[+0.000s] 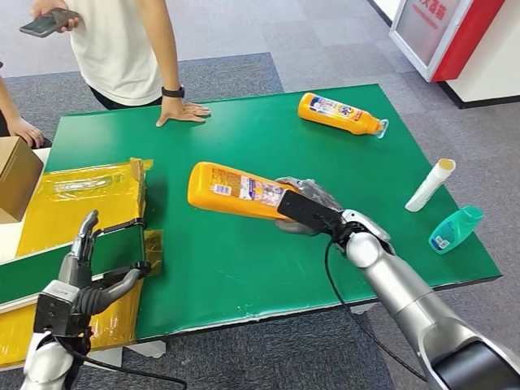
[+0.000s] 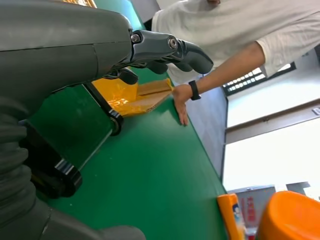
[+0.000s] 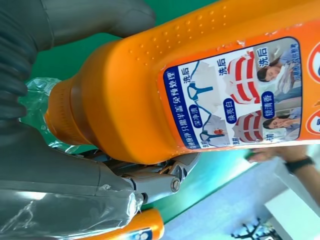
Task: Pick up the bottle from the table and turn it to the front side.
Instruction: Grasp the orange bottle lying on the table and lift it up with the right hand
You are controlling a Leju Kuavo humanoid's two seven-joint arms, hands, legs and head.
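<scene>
- I have the right hand (image 1: 306,207) wrapped around the neck end of the orange bottle (image 1: 236,189). In the right wrist view the thumb lies on one side of the bottle (image 3: 158,100) and the darker fingers (image 3: 158,182) on the other.
- The bottle sits near the middle of the green tabletop (image 1: 245,268), lying on its side at a slant, with its base toward the yellow packaging (image 1: 80,195) and its neck in my hand. I cannot tell whether it is touching the tabletop or just clear of it.
- Its body is bright orange plastic with a raised dotted texture near the shoulder. A blue-edged label faces up, carrying small laundry pictures and Chinese text. The cap is clear plastic.
- My left hand (image 1: 86,260) hovers low at the near left edge over the yellow packaging, fingers together and holding nothing.
- A 2nd orange bottle (image 1: 340,114) lies on its side toward the far right of the tabletop, well apart from mine.
- A white tube (image 1: 431,184) and a teal bottle (image 1: 455,228) lie near the right edge.
- A person's hand (image 1: 183,111) rests flat on the far edge.
</scene>
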